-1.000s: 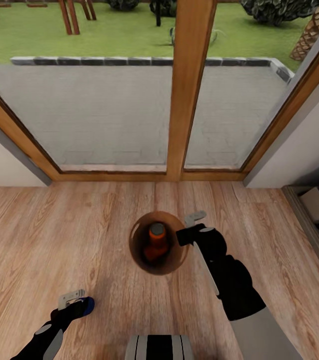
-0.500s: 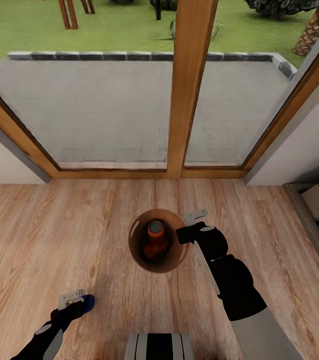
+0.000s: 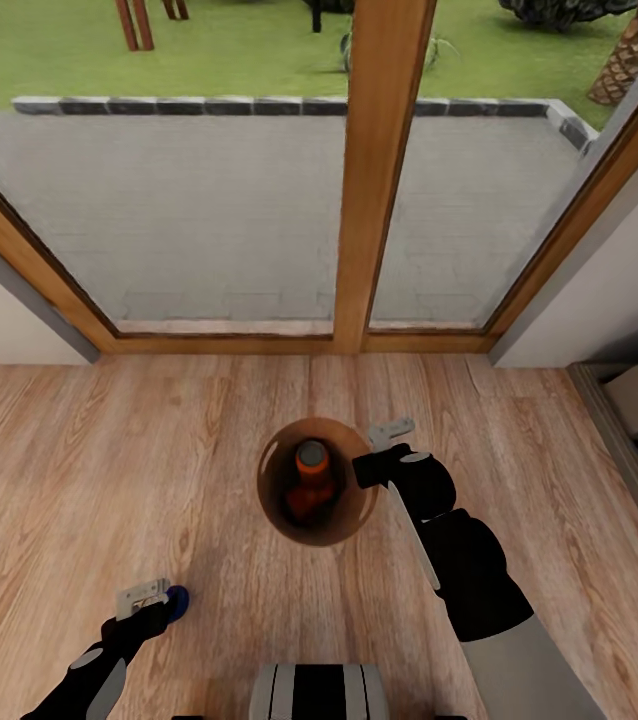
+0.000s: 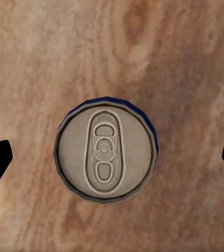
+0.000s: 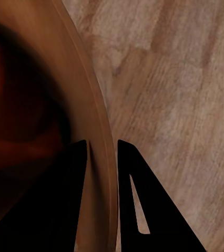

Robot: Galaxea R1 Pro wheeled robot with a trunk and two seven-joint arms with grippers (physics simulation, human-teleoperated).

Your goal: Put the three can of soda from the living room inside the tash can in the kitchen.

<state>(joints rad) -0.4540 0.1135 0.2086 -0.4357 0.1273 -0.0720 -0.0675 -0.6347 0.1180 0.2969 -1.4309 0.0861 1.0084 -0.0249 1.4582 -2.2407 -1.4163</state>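
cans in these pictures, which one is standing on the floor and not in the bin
The blue-sided can under the left end effector stands upright on the wood floor. The orange can is inside the copper-brown bin.

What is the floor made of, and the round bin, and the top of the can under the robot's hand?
The floor looks like light wood planks: grain and board seams show. The bin is glossy copper-brown inside, maybe metal or shiny plastic; its wall looks thin between the right gripper's fingers. The can's top looks like dull grey metal, with a stamped pull tab, and a blue side beneath.
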